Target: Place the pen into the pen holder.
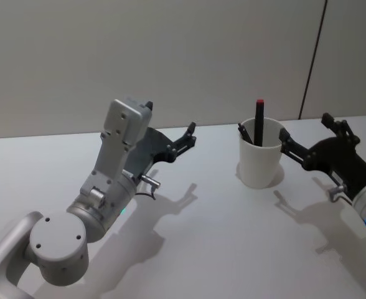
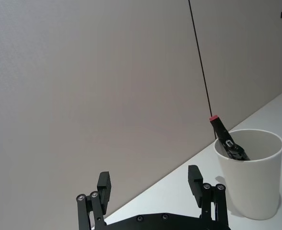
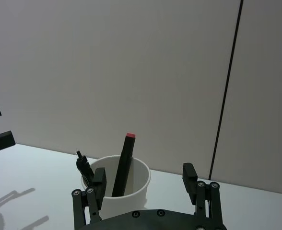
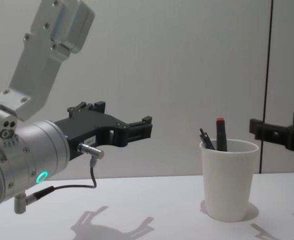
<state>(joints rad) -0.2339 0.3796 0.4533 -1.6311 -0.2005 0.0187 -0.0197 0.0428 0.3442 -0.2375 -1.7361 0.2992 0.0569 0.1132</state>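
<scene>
The left arm sits nearest the camera, its grey joint housing large at the near left of the desk [image 1: 189, 249]. The left pincer [image 1: 186, 138] is raised above the desk surface, left of the pen holder [image 1: 261, 153] and well apart from it. Its fingers [image 2: 103, 185] are spread wide with nothing between them.

The pen holder, a plain white tapered cup with a rolled rim, stands upright on the desk toward the far edge, right of centre. Two items stand inside it: a black pen [image 1: 258, 121] with a red top, rising above the rim, and a shorter black pen [image 1: 244, 133] leaning against the left side of the rim.

The right pincer [image 1: 307, 142] is just to the right of the pen holder, close to its rim; contact cannot be confirmed. Its fingers [image 3: 189, 175] are parted wide, and it holds nothing. The right arm extends toward the near right corner.
</scene>
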